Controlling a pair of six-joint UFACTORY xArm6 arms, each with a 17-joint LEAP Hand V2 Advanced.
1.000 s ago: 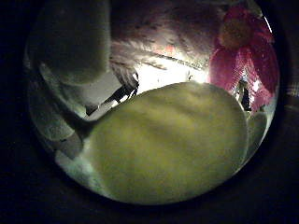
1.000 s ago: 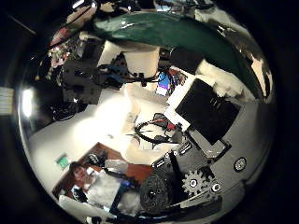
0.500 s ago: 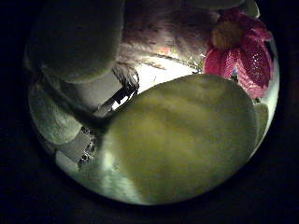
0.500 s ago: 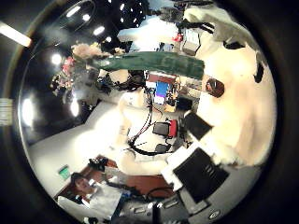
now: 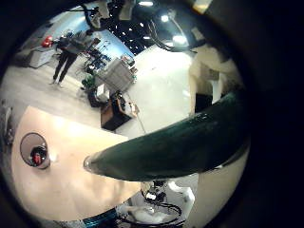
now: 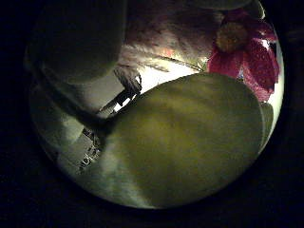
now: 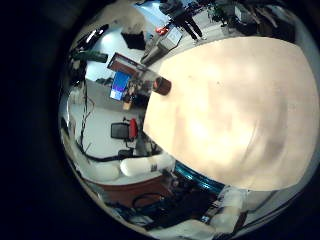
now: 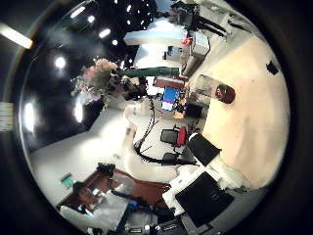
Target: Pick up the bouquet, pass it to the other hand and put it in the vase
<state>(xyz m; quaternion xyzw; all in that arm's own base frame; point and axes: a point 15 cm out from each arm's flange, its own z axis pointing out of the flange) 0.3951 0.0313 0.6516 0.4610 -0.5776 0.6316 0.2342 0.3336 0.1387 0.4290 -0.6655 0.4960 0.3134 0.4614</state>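
My left hand (image 8: 135, 82) is shut on the bouquet, holding it up in the air beside the table. The right thumb side view shows its flowers (image 8: 101, 73) at one end and its wrapped stem (image 8: 161, 70) pointing toward the table (image 8: 249, 127). In the left little finger side view the stem (image 5: 176, 144) runs out from the palm over the table (image 5: 66, 185). A large flower (image 6: 242, 52) and a broad leaf (image 6: 185, 138) fill the left thumb side view. The vase (image 8: 224, 93) stands upright on the table, also seen as vase (image 7: 162, 87) and vase (image 5: 34, 152). My right hand (image 8: 210, 196) is open, empty and apart from the bouquet.
The table top (image 7: 235, 100) is wide and bare around the vase. Beyond its edge stand office chairs (image 8: 174, 134), a screen (image 7: 122, 85) and room clutter.
The right palm view has swung round, so the table and vase now show more widely and the bouquet looks smaller. The left hand keeps its hold; the flower has barely shifted.
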